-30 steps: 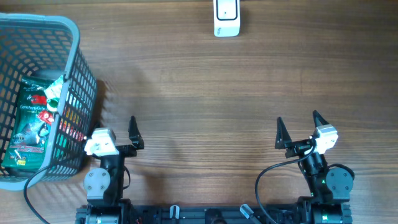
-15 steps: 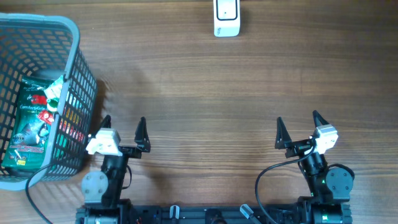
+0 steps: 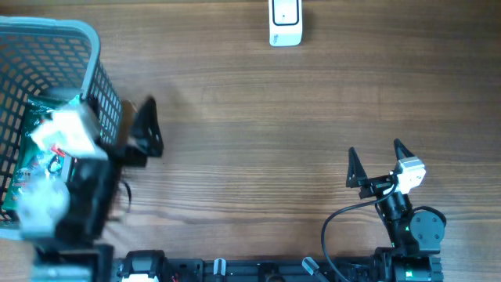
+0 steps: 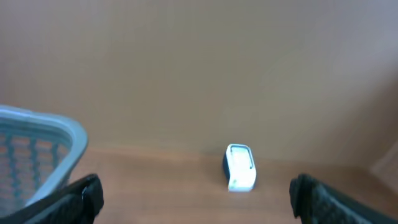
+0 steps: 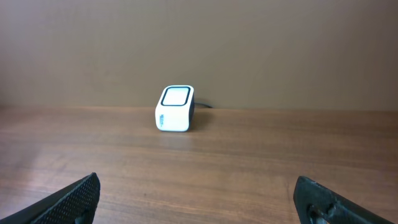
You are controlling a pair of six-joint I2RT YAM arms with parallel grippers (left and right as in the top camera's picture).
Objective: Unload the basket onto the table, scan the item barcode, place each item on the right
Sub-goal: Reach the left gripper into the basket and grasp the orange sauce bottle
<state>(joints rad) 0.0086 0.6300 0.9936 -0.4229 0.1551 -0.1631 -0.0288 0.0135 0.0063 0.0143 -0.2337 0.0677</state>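
Note:
The item, a green pack of gloves, lies in the grey mesh basket [image 3: 94,47] at the far left, partly hidden by my raised, blurred left arm. The white barcode scanner [image 3: 285,22] stands at the table's far edge; it also shows in the left wrist view as the scanner [image 4: 240,167] and in the right wrist view as the scanner [image 5: 175,108]. My left gripper [image 3: 117,125] hovers open by the basket's right wall, nothing between its fingers [image 4: 84,198]. My right gripper [image 3: 376,157] rests open and empty near the front right, facing the scanner.
The basket's rim [image 4: 37,134] fills the left edge of the left wrist view. Bare wooden table [image 3: 274,141] stretches between basket, scanner and right arm. The arm bases and a black cable [image 3: 333,227] sit along the front edge.
My left arm has risen and swung left and away from the front edge, now over the basket's right side. The right arm has not moved.

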